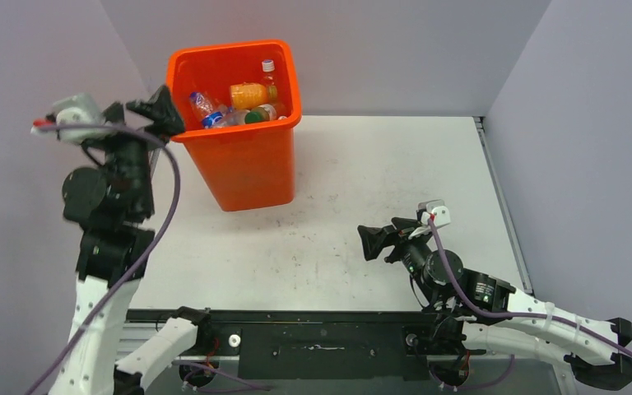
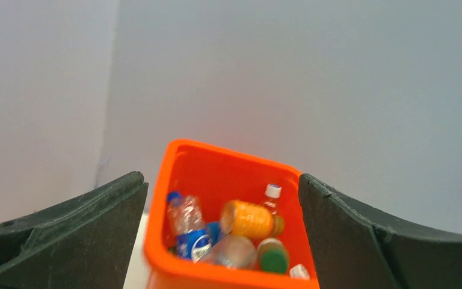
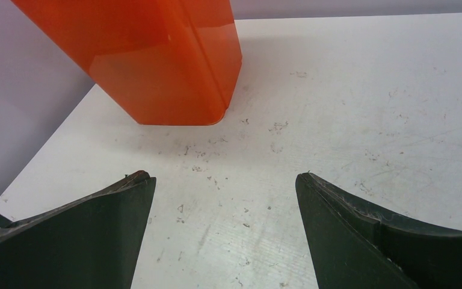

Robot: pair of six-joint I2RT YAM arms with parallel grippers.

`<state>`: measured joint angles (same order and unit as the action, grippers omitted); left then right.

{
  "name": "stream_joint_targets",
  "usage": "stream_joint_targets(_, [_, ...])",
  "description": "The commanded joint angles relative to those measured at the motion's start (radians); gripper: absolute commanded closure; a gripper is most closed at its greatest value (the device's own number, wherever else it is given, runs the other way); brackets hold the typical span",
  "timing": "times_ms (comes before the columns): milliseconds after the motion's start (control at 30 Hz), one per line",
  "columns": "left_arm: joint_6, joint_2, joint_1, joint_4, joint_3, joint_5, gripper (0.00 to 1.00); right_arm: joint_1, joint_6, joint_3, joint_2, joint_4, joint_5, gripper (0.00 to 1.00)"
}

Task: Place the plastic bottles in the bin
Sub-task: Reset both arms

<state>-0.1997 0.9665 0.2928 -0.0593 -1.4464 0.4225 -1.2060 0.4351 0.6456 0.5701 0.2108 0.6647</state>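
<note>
we judge the drop-off step finished: the left gripper (image 1: 158,111) hovers at the rim of the tall bright-orange plastic bin (image 1: 234,49) in the upper left, jaws spread and empty, the small plastic bottles (image 1: 248,95) lie inside it, the right gripper (image 1: 372,241) hangs released over the white tabletop (image 1: 395,164) at lower right, and next we would draw the left arm back without catching that rim.

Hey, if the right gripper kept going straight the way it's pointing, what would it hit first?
Probably the bin, low on its wall. The right gripper, jaws open, faces it across the table, nothing between in view; if tilted down, it might touch the table first.
</note>
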Motion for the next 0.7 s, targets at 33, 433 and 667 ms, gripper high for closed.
stream_joint_targets(33, [-0.055,-0.242,-0.006,-0.207,0.241,0.185,0.04,-0.006,0.035,0.021,0.010,-0.036,0.007,0.10])
stream_joint_targets(433, [-0.158,-0.377,-0.006,-0.453,0.626,0.251,0.04,-0.006,0.199,-0.038,0.039,-0.120,0.126,0.10])
stream_joint_targets(667, [-0.003,-0.436,-0.005,-0.270,0.858,0.048,0.04,-0.006,0.323,0.053,0.157,0.028,0.216,0.10])
